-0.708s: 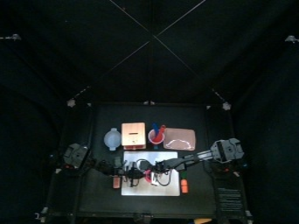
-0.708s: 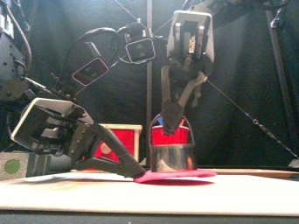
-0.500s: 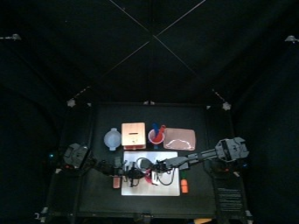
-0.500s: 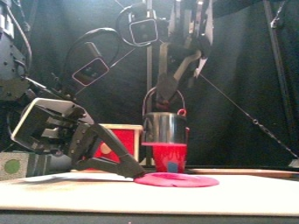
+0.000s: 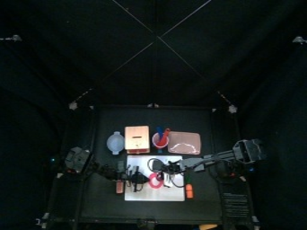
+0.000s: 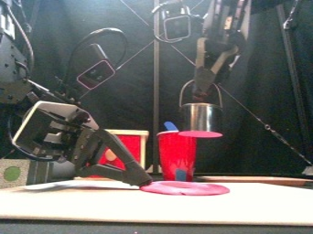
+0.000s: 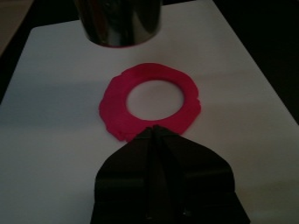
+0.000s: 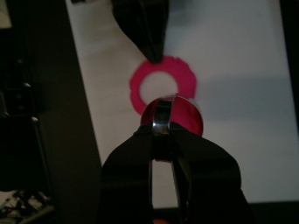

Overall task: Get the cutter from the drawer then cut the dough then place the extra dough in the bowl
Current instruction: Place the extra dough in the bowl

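A red dough ring (image 7: 158,98) lies flat on the white cutting board (image 7: 251,105). My left gripper (image 7: 156,131) is part open, its tips pressed on the ring's near edge; the front view shows the left gripper (image 6: 145,175) low on the board beside the dough ring (image 6: 186,188). The metal cutter (image 6: 202,117) hangs in the air to the right of the ring, and my right gripper (image 6: 210,75) holds its wire handle. A cut-out disc of dough (image 6: 202,133) sticks in the cutter's bottom. From the right wrist, the cutter (image 8: 156,112) hangs over the board.
A red cup (image 6: 181,157) with a blue knife stands behind the dough. At the back are the wooden box (image 5: 136,137), the blue-grey bowl (image 5: 115,142) to its left and the pink tray (image 5: 186,142) to its right.
The right gripper has lifted the cutter off the dough and carried it up and to the right, with the cut disc inside. The ring stayed on the board under the left gripper.
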You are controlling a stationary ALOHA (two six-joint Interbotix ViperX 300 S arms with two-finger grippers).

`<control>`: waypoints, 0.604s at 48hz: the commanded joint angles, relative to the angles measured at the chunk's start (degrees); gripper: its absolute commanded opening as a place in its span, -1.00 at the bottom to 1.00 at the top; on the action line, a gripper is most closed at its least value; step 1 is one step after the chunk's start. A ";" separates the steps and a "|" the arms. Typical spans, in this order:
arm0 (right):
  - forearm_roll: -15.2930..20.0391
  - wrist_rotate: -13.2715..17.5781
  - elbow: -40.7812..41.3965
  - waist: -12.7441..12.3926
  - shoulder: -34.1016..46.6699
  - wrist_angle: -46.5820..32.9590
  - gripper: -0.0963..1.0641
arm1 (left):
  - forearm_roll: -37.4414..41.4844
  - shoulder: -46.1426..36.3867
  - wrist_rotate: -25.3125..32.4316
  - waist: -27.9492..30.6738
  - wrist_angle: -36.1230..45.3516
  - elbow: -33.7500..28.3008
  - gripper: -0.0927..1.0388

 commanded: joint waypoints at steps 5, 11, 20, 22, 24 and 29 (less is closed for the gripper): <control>0.35 0.00 5.98 -0.18 -4.39 -4.31 -0.12 | 0.00 -2.55 0.00 -0.09 0.79 -0.35 0.11; 0.53 -0.09 9.23 -0.18 -5.19 -5.10 -0.12 | 0.00 -3.69 0.09 -0.09 1.58 -0.26 0.11; 0.97 0.00 12.66 -0.18 -5.63 -7.12 -0.12 | -0.70 -5.63 0.09 0.18 1.76 -0.18 0.11; 0.97 0.00 13.18 -0.18 -5.71 -7.73 -0.11 | -0.70 -6.42 0.09 0.26 1.76 -0.18 0.11; 0.97 0.00 13.62 -0.26 -5.63 -8.44 -0.10 | -0.79 -7.03 0.09 0.18 1.93 -0.09 0.11; 0.97 0.00 14.50 -0.26 -5.63 -10.28 -0.04 | -0.70 -8.70 0.18 0.26 2.20 0.09 0.13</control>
